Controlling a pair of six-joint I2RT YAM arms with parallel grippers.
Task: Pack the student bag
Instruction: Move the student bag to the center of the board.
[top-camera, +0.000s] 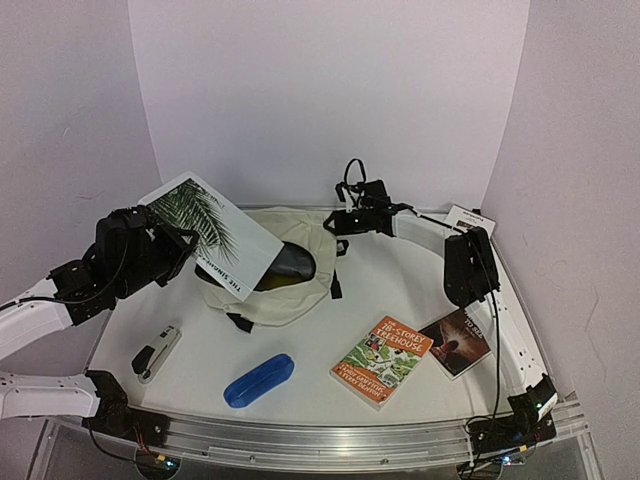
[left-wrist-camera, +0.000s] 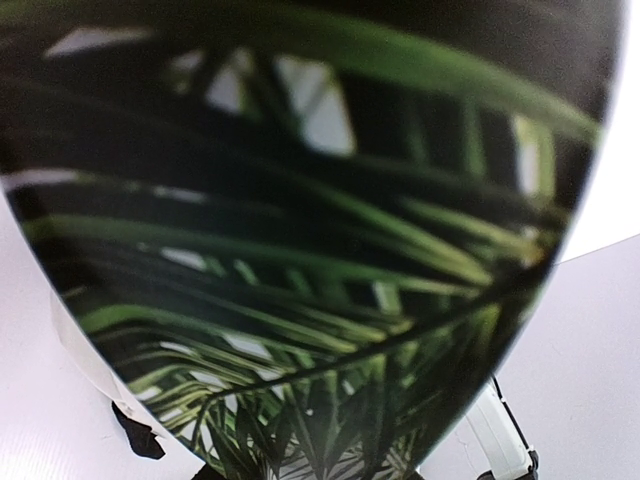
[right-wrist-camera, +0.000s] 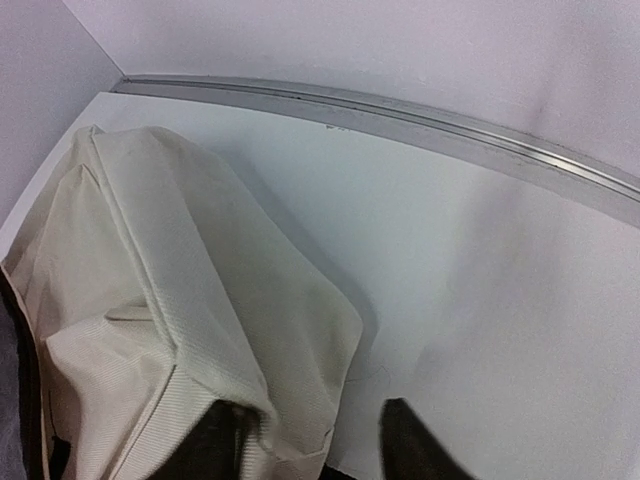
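The student bag, a cream backpack, lies open at the table's middle back with its dark lining showing. My left gripper is shut on a book with a palm-leaf cover, held tilted, its lower corner at the bag's mouth. That cover fills the left wrist view and hides the fingers. My right gripper is at the bag's back right edge. In the right wrist view its jaws stand apart around a fold of the bag's fabric; one fingertip is on the table side.
A blue pencil case and a stapler lie near the front left. An orange-and-green book and a dark book lie at the front right. A metal rail runs along the back wall.
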